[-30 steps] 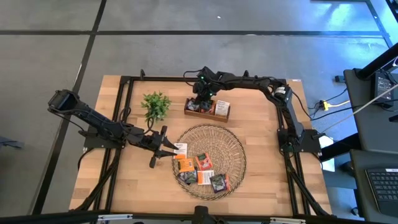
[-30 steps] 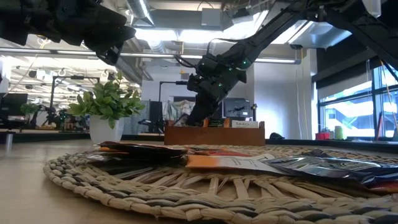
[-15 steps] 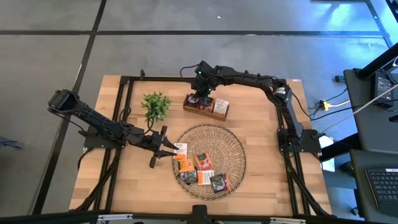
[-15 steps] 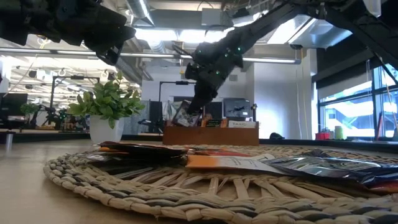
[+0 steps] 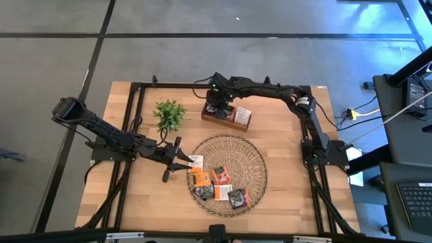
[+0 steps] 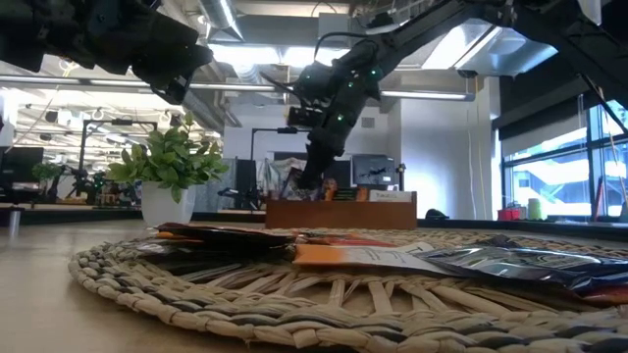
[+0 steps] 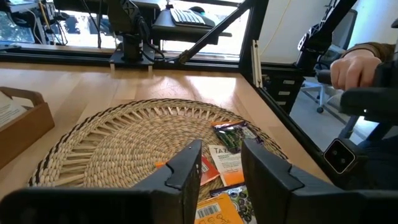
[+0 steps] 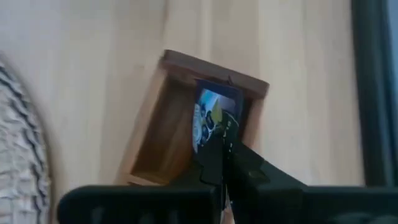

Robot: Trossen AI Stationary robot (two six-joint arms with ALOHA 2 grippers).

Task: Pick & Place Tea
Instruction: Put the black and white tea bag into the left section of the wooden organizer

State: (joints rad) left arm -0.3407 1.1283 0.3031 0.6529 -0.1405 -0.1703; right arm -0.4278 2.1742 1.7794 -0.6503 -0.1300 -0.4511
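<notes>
Tea (image 5: 217, 183) lies mostly in a loose heap on the round woven tray (image 5: 254, 156), toward the tray's 7 o'clock side: flat square sachets in orange, dark and white wrappers, some overlapping. One white sachet (image 5: 196, 160) sits at the tray's 9 o'clock rim. From the low view the sachets lie flat on the thick coiled weave.

At the bench's (image 5: 283, 202) 12 o'clock stands a brown wooden box (image 5: 227, 116) with compartments; the ones toward 3 o'clock hold sachets with pale labels. In the right wrist view a blue-printed sachet (image 8: 208, 116) stands on edge in the box's end compartment, which is otherwise bare wood.

The right gripper (image 5: 213, 106) hangs over that end of the box, its fingers pressed together just below the sachet; whether they pinch the sachet's edge cannot be told. The left gripper (image 5: 179, 158) hovers at the tray's 9 o'clock edge, jaws partly apart with nothing between them, the white sachet just beyond its tips.

A small leafy green plant (image 5: 169, 113) in a white pot stands at about 10 o'clock from the tray, beside the box. A black metal frame (image 5: 135, 101) runs along the bench's edges. In the left wrist view a person's hand (image 7: 354, 65) shows beyond the bench.
</notes>
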